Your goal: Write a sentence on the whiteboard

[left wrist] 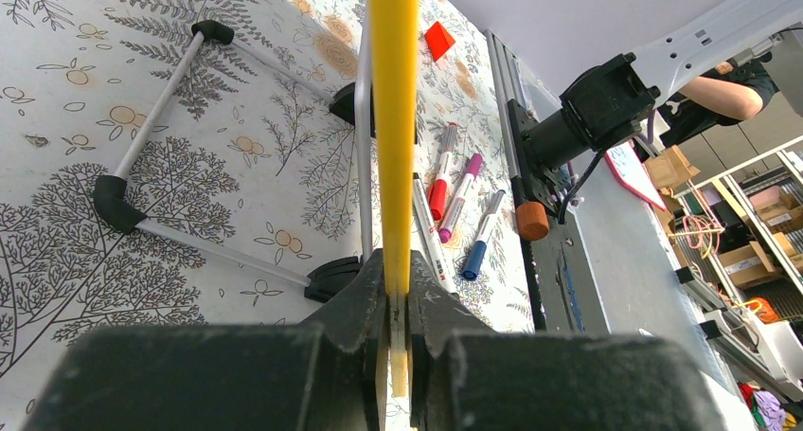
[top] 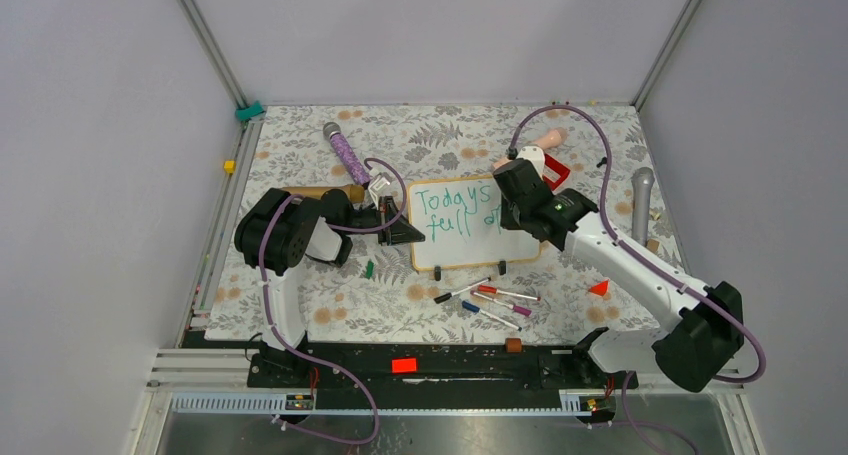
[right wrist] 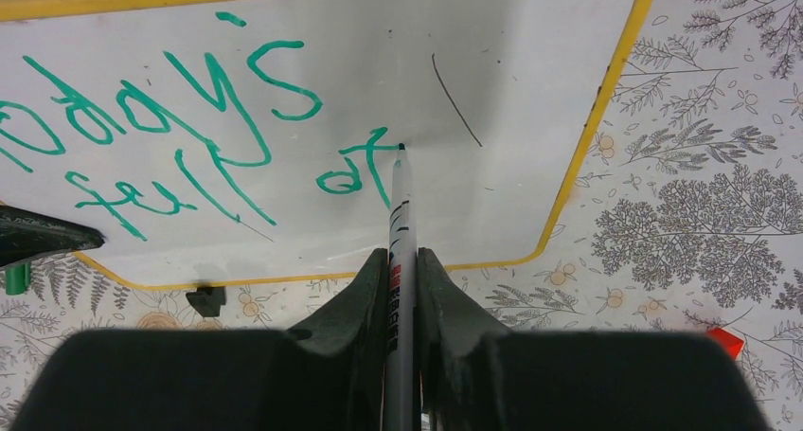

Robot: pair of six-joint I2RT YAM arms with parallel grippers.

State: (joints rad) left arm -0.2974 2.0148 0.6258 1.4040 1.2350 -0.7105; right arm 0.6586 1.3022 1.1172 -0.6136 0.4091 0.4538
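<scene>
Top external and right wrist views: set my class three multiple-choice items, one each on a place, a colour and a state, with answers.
1. Where are the loose coloured-cap marker pens, relative to the small white board with light tan wooden frame?
A. On the board.
B. Between the board and the arm bases.
C. Behind the board, by the far wall.

2. What colour are the handwritten words on the board?
A. Red.
B. Black.
C. Green.

3. How is the right gripper?
A. Shut on a slim grey marker pen, tip on the board.
B. Open, empty.
C. Shut on the board's frame.

Answers: 1 B, they lie nearer the bases; 2 C, green strokes show; 3 A, its fingers pinch the pen.
</scene>
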